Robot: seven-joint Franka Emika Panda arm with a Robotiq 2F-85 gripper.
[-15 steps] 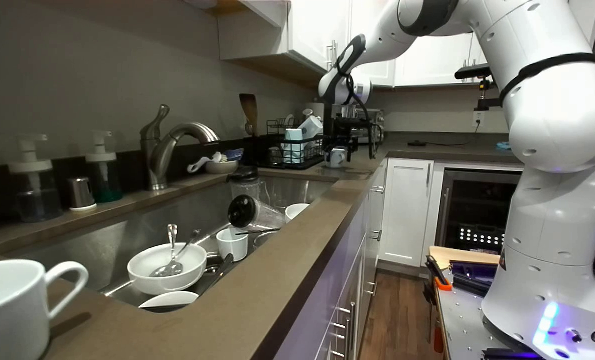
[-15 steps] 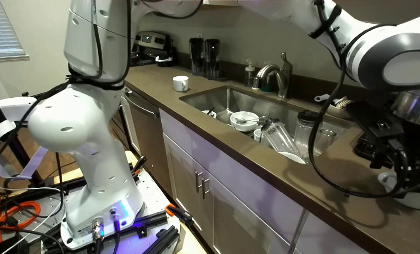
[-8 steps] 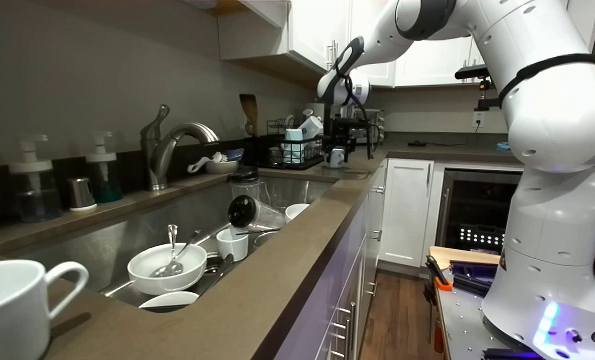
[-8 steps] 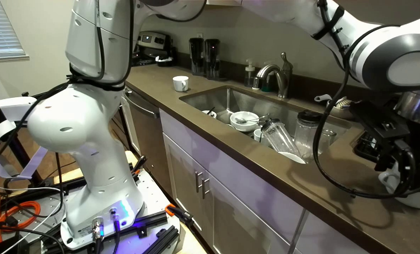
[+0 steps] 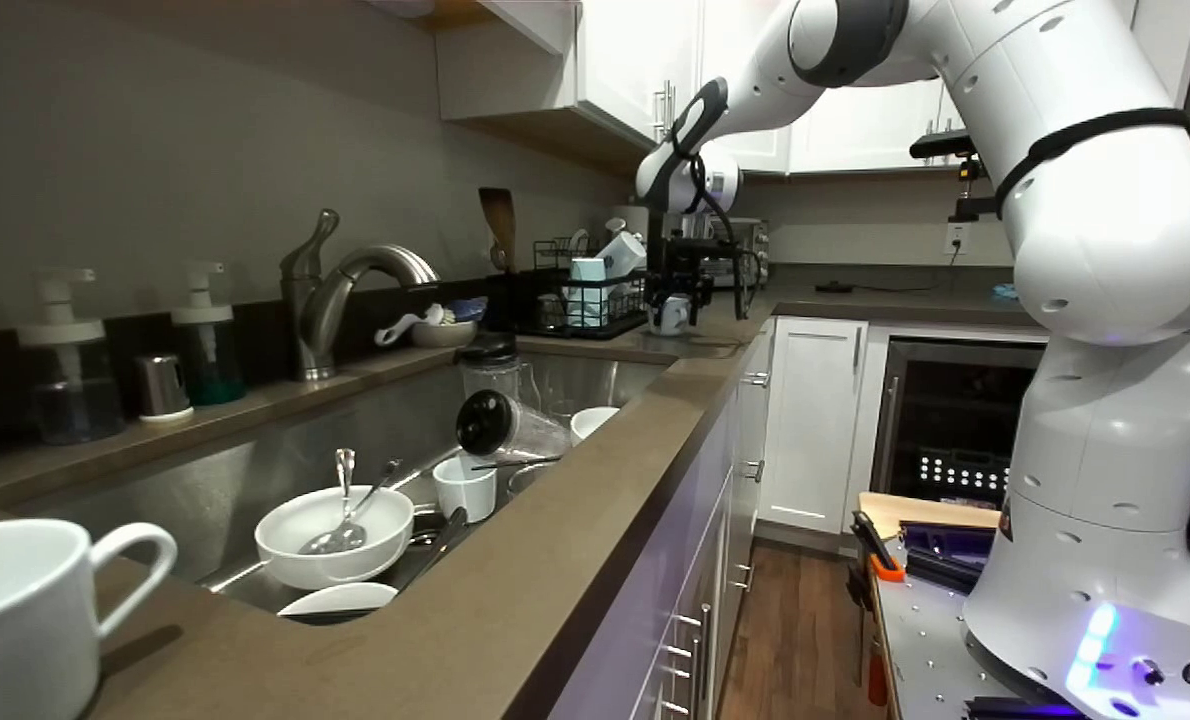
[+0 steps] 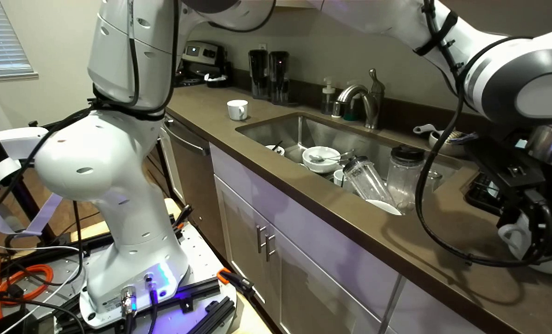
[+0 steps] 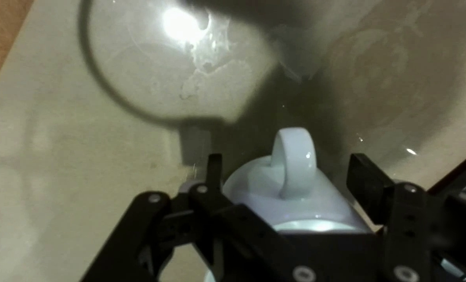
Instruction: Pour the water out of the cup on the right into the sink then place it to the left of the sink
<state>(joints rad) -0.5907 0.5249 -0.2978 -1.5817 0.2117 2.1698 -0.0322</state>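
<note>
Working on the grasp, we reckon, w/ gripper point(image 7: 287, 166) astride mug point(image 7: 288, 203) on counter point(image 6: 276, 169) right of sink point(image 6: 331, 134), can't tell if clamped; next prob. needs sure hold b4 lifting.

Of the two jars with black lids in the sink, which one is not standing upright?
The tilted jar, nearer the white bowl with a spoon; it leans to one side, whereas the upright jar has its lid on top.

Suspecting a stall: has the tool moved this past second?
Yes, slightly: in an exterior view, the tool moved toward picture right, away from the sink.
</note>
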